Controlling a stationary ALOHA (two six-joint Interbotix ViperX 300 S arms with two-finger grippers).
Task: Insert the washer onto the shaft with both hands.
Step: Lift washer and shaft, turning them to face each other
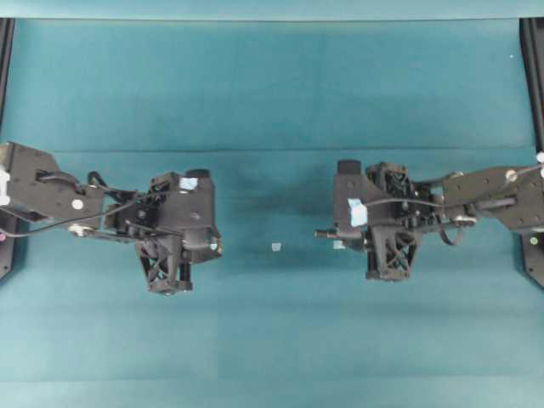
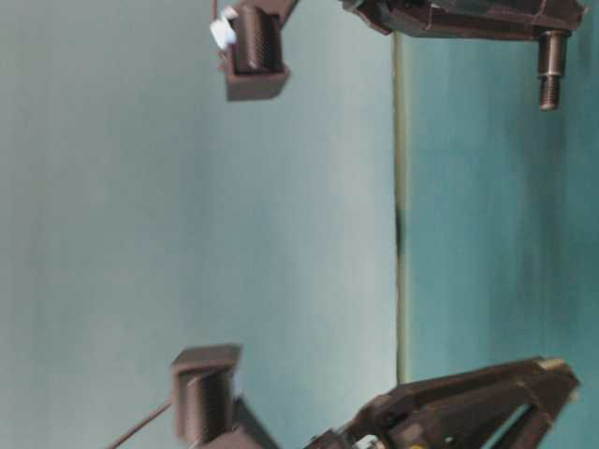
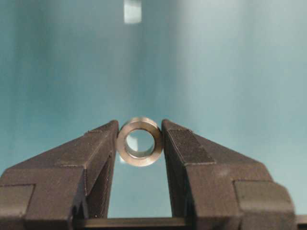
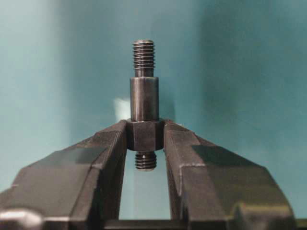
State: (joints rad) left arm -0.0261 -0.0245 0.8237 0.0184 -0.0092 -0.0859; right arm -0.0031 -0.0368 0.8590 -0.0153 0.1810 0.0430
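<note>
The washer (image 3: 139, 142), a thick silvery ring, is pinched by its rim between the tips of my left gripper (image 3: 139, 124), which is shut on it, and its hole faces the camera. In the overhead view the left gripper (image 1: 217, 248) hovers left of centre. My right gripper (image 4: 145, 130) is shut on the wide collar of the dark shaft (image 4: 144, 96), whose threaded end points away from the jaws. From overhead the shaft (image 1: 325, 233) sticks out leftward from the right gripper (image 1: 338, 235), a wide gap from the left gripper. At table level the shaft (image 2: 550, 70) shows at the top right.
A small pale blue tape square (image 1: 275, 247) lies on the teal mat (image 1: 272, 102) between the two grippers; it also shows as the tape square (image 3: 132, 10) ahead of the washer. Black frame rails (image 1: 534, 76) run along the left and right edges.
</note>
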